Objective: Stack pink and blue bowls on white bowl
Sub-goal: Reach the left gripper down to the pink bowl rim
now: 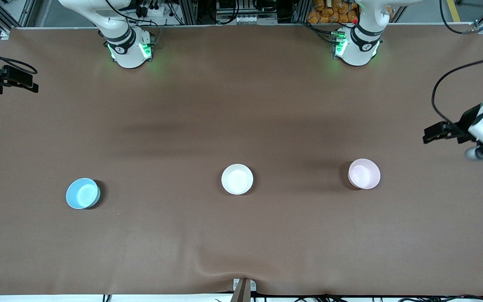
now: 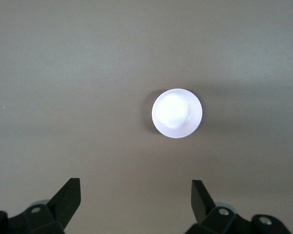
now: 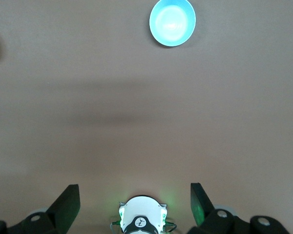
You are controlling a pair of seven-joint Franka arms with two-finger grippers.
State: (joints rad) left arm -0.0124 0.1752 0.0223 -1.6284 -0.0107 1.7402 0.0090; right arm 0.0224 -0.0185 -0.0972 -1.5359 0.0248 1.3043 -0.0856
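Pink bowl point(image 1: 364, 173), white bowl point(image 1: 237, 179) and blue bowl point(image 1: 82, 193) sit well apart at 3, 6 and 8 o'clock, looking light, stiff, slick, best pinched at the rim; left gripper point(image 2: 136, 195) and right gripper point(image 3: 135, 197) hang spread, empty.

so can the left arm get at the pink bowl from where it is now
Probably yes. The pink bowl sits alone on bare table toward the left arm's end, nothing on it, and the left gripper is up nearby, open and empty.

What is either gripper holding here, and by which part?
Nothing. The left gripper and right gripper are both open and empty; the pink bowl, blue bowl and white bowl sit untouched.
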